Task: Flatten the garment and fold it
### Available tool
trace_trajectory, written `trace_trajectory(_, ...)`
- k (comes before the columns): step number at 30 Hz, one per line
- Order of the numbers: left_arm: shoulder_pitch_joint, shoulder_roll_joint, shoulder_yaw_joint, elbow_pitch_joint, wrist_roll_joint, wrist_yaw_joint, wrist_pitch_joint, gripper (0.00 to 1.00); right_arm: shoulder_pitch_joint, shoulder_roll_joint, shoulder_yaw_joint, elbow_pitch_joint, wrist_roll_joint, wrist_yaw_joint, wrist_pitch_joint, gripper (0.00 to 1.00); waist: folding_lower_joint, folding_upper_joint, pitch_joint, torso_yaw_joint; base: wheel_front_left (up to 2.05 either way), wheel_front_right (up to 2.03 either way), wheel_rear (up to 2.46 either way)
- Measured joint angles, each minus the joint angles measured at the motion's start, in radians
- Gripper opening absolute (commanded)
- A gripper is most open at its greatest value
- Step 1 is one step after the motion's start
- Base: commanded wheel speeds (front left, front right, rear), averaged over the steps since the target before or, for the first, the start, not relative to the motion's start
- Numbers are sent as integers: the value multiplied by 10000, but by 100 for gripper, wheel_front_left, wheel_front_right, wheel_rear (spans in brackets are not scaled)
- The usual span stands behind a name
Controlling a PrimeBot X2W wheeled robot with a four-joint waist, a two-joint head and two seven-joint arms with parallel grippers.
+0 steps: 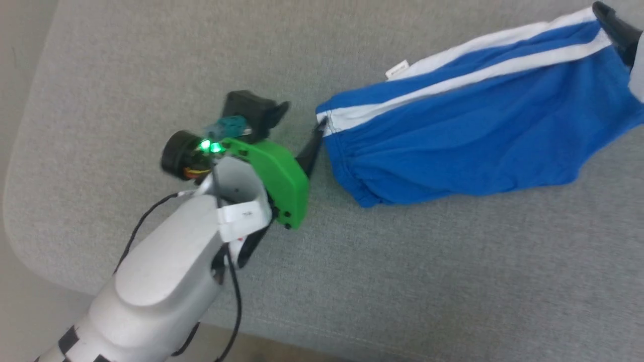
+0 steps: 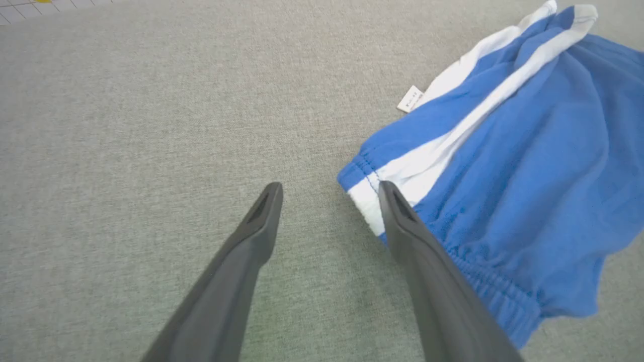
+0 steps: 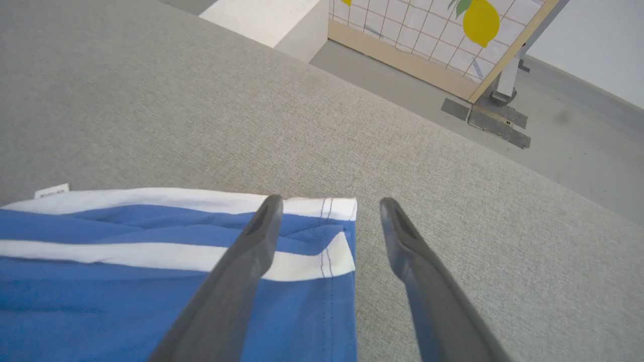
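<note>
The garment (image 1: 478,125), bright blue shorts with white stripes, lies stretched across the grey cushion, waistband toward the left and leg hem at the upper right. My left gripper (image 1: 317,136) stands open at the waistband corner. In the left wrist view its fingertips (image 2: 390,201) spread wide, the right one resting over the white edge of the garment (image 2: 528,176), with nothing between them. My right gripper (image 1: 616,27) sits at the hem end. It is open (image 3: 329,203), its left finger above the striped hem of the garment (image 3: 126,281), and it holds nothing.
The grey fabric surface (image 1: 402,276) runs under everything, with a rounded edge at the left and front. A small white label (image 1: 397,69) sticks out of the shorts. Beyond the far edge stand a white block (image 3: 271,20) and a lemon-print grid panel (image 3: 453,35) on the floor.
</note>
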Motion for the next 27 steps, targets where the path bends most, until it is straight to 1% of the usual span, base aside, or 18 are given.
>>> trace_trajectory(5,560,144,679,29,-151,516,-815,100,819,-81,63,-295,405,0,-1442,100,0,0,-793,-135,0,0,0)
trace_trajectory(8,989,290,1103,0,-238,849,-1335,100,1383,-267,73,-558,552,0,-2086,100,0,0,-1245,-199,0,0,0)
trace_trajectory(12,1680,560,1496,-161,-238,1204,-2127,100,2265,-389,-77,-700,769,0,-2520,100,-1,0,-1801,-250,0,0,0)
trace_trajectory(14,2043,656,1701,-278,-219,1467,-2571,100,2653,-380,-224,-675,826,0,-2546,100,-1,0,-2028,-259,0,0,0)
trace_trajectory(16,2404,848,1730,-384,33,1632,-2970,100,2989,-320,-401,-585,842,0,-2522,100,-1,0,-2222,-254,0,0,0)
trace_trajectory(19,3025,943,1873,-587,155,2010,-3570,100,3384,-111,-834,-245,838,0,-2132,100,-1,0,-2434,-190,0,0,0)
trace_trajectory(23,3759,1131,1801,-830,639,2341,-4209,100,3604,428,-1599,261,821,-2,-1352,100,-1,0,-2498,35,0,0,0)
trace_trajectory(27,4243,1181,1739,-1005,917,2600,-4577,100,3623,890,-2322,658,589,-2,-734,100,-1,0,-2422,266,0,0,0)
